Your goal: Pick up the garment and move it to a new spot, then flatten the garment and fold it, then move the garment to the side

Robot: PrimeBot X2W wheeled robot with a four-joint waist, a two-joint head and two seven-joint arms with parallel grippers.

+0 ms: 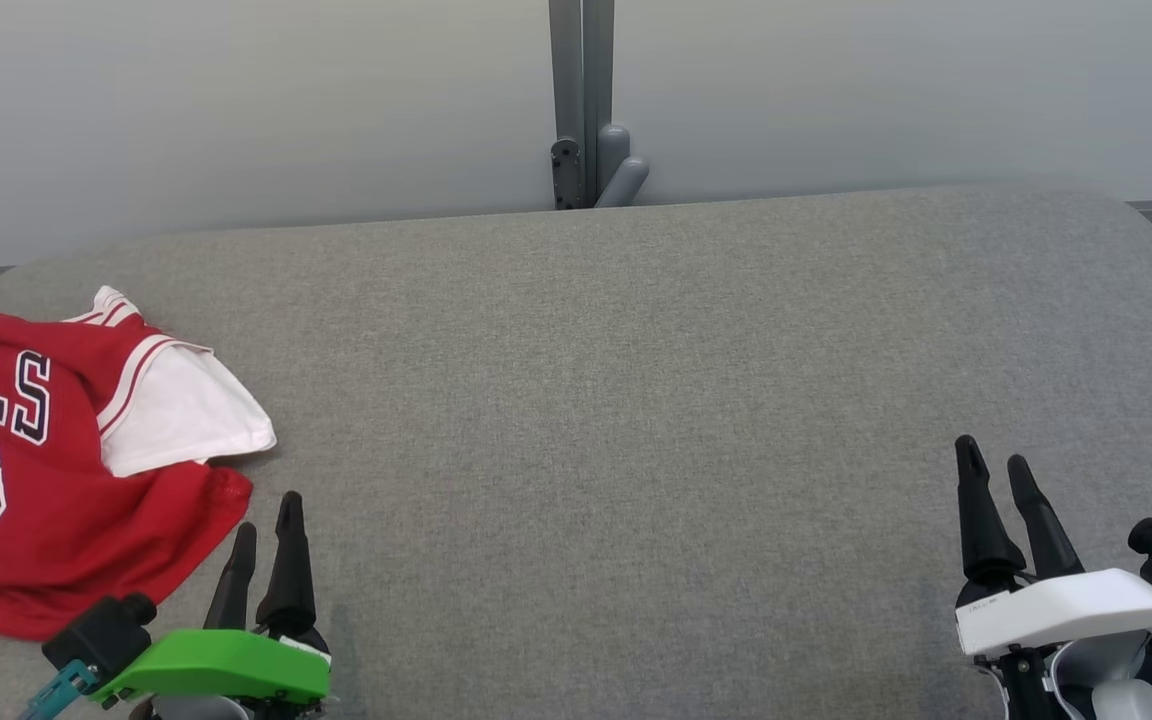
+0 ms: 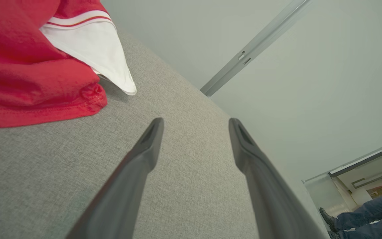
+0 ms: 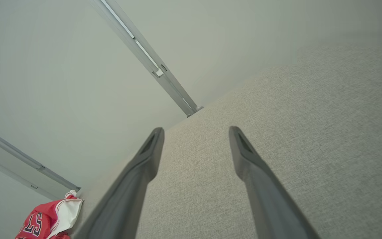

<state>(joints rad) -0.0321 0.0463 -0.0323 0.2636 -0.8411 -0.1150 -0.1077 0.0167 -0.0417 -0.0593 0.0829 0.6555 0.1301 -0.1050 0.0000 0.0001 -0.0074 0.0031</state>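
Observation:
The garment (image 1: 46, 450) is a red basketball jersey with dark lettering and a white lining, lying crumpled at the far left of the grey padded table (image 1: 636, 400). My left gripper (image 1: 268, 515) hovers just to the right of the jersey's lower hem, open and empty. From the left wrist the garment (image 2: 35, 63) lies up and left of the spread fingers (image 2: 144, 149). My right gripper (image 1: 996, 460) stands open and empty near the front right of the table, far from the jersey. The right wrist view catches the garment (image 3: 50, 220) small at its lower left.
A grey post (image 1: 581, 100) with a bracket stands against the pale wall behind the table's far edge. A person's legs in jeans and dark shoes (image 2: 363, 215) appear at the lower right of the left wrist view, beyond the table.

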